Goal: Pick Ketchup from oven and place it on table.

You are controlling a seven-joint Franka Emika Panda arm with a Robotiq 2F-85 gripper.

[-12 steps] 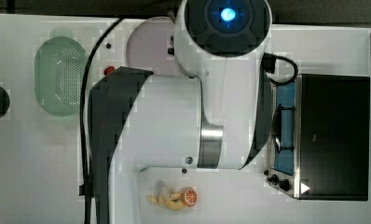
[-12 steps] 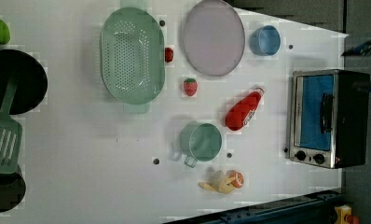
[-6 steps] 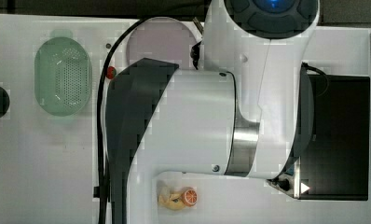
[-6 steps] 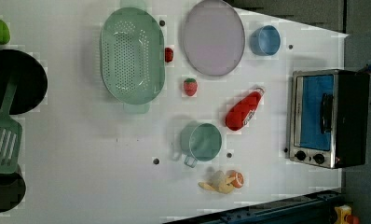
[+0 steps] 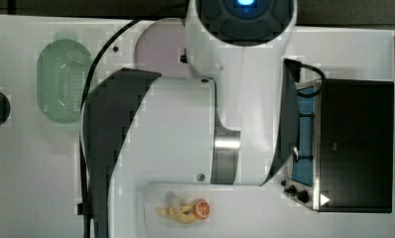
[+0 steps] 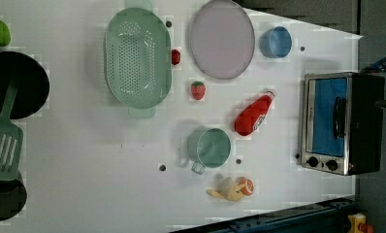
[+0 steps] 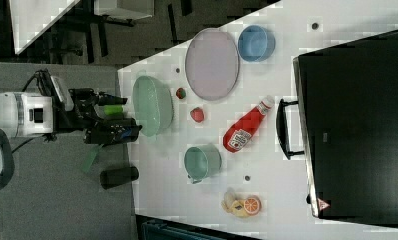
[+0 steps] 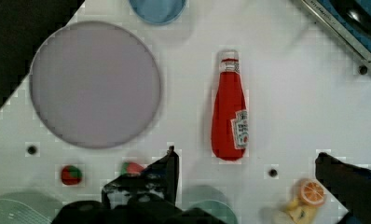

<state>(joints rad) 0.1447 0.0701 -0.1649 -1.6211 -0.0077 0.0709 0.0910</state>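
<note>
The Ketchup (image 6: 253,115), a red bottle with a white cap, lies on its side on the white table (image 6: 84,170), to the left view's left of the oven (image 6: 336,124). The oven's blue glass door looks shut. In the wrist view the Ketchup (image 8: 229,112) lies flat beyond my gripper (image 8: 249,186), whose dark fingers (image 8: 167,170) stand wide apart and hold nothing. The right view shows my gripper (image 7: 132,131) well away from the Ketchup (image 7: 244,127). My arm (image 5: 195,124) covers the table's middle in the top view.
A green mug (image 6: 209,147) stands close beside the bottle. A lilac plate (image 6: 222,39), blue cup (image 6: 275,41), green colander (image 6: 137,58), two strawberries (image 6: 197,90) and cut fruit (image 6: 232,188) lie around. A black pan (image 6: 16,85) and green spatula (image 6: 4,145) sit far left.
In the top view my arm has swung to the right and back, ending close to where it was at first. The Ketchup and the other things in the left view have not moved.
</note>
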